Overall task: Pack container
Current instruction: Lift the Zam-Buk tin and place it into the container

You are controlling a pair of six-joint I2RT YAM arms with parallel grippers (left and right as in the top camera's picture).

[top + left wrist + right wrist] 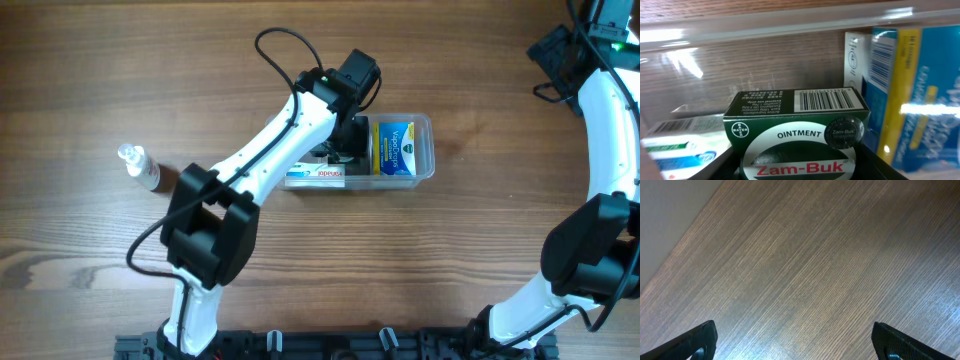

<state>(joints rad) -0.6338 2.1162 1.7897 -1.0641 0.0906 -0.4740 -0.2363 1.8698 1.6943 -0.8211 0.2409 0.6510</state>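
Note:
The container (427, 124) is a clear plastic tub at the table's middle; its wall shows in the left wrist view (740, 30). My left gripper (349, 137) reaches into its left part. In the left wrist view the left gripper (797, 172) is shut on a green Zam-Buk ointment box (795, 117), held high, at about the tub's rim. A blue and yellow box (396, 148) stands in the tub's right part, also seen in the left wrist view (920, 90). My right gripper (795, 342) is open and empty over bare table.
A small clear bottle (140, 167) lies on the table far left. A white and blue box (315, 175) lies at the tub's left front, also in the left wrist view (680, 145). A white box (855, 55) stands beside the blue one. The right arm (600, 120) curves along the right edge.

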